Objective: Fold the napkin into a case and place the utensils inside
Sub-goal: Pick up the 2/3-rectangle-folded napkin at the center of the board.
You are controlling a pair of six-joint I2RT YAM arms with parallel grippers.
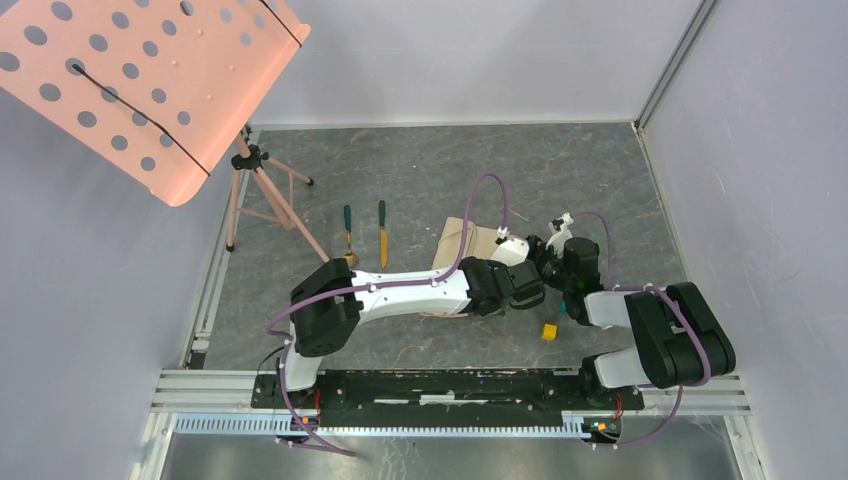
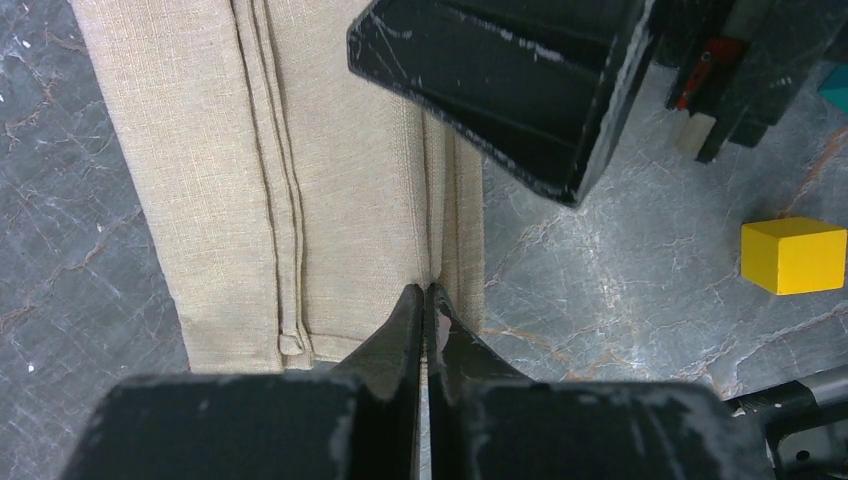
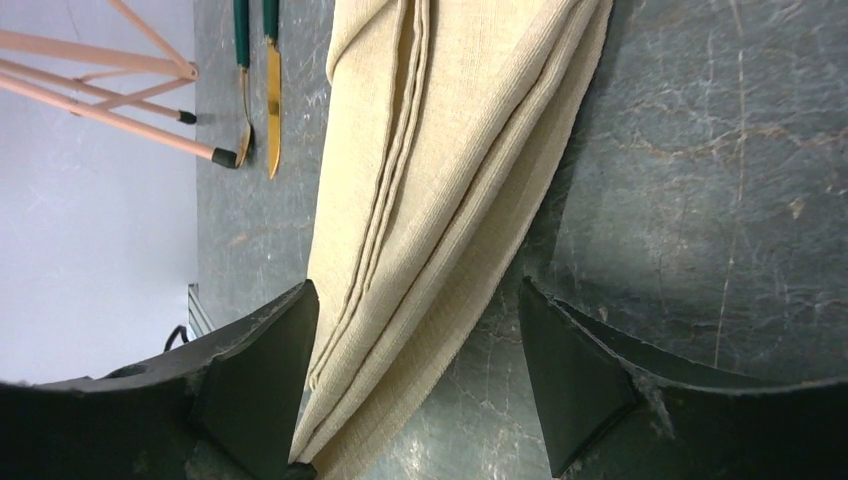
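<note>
although the napkin (image 2: 350, 200) lies folded, left gripper (image 2: 426, 300) pressed shut, right gripper (image 3: 417, 290) spread astride, the utensils (image 1: 382, 232) lie outside.

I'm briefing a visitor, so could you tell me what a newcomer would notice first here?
A pink perforated stand looms at far left. At mid-table the left end effector is pinched shut on the folded beige napkin, while the right end effector straddles it open.

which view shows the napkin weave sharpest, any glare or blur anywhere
Left wrist: napkin weave crisp, evenly lit, no glare. Right wrist: napkin paler and washed, weave softer; the right gripper fingers are dark silhouettes. Top external: flat, soft light, faint shadows, napkin too small for texture.
</note>
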